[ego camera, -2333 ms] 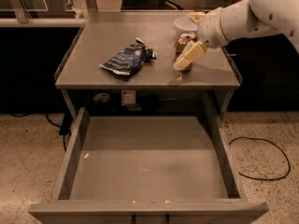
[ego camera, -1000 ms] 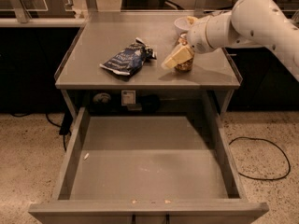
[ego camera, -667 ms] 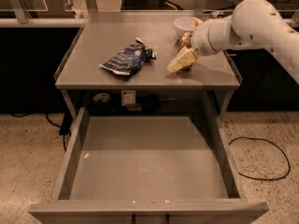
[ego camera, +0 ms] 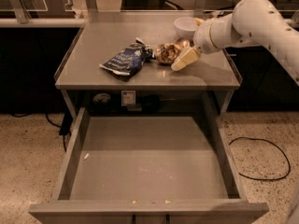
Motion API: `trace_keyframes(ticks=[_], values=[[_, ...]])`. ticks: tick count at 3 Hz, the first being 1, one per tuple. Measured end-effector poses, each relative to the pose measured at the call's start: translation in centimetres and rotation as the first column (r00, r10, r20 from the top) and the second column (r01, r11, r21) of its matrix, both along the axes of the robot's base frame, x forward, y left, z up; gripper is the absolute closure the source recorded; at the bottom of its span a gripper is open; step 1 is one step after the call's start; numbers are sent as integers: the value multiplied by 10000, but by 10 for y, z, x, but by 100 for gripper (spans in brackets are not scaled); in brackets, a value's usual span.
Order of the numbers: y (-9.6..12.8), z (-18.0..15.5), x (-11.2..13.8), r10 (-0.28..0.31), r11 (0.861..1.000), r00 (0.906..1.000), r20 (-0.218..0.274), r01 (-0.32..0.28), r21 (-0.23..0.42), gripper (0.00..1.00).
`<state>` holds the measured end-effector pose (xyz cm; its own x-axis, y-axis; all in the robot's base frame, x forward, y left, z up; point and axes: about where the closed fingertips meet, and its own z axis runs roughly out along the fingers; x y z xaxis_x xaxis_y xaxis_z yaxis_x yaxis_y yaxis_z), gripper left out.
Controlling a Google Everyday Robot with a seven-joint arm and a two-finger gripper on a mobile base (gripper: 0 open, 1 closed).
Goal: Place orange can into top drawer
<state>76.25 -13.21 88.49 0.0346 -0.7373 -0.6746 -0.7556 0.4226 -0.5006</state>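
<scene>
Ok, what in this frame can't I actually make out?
- Camera view: orange can, blurred on the tabletop just left of the gripper; tipped on its side and free.
- Camera view: bowl, right side hidden behind the arm.
- Camera view: top drawer, front panel cut off by the bottom edge.
- Camera view: arm, cut off by the right edge.

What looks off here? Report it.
The orange can lies on its side on the tabletop, between the snack bag and the tool, rather than upright. The top drawer stands open without it.
</scene>
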Motion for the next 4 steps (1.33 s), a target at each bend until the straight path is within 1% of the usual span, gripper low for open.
trace_keyframes(ticks=[1,2,3,4], values=[[-16,2,15,-181,9992,9996,225,189,-353,0],[-16,2,15,-180,9992,9996,225,188,-353,0],[-14,-3,12,59,9993,10000,-56,-61,-368,0],[-7,-17,-1,733,9966,9935,-871,-763,-308,0]])
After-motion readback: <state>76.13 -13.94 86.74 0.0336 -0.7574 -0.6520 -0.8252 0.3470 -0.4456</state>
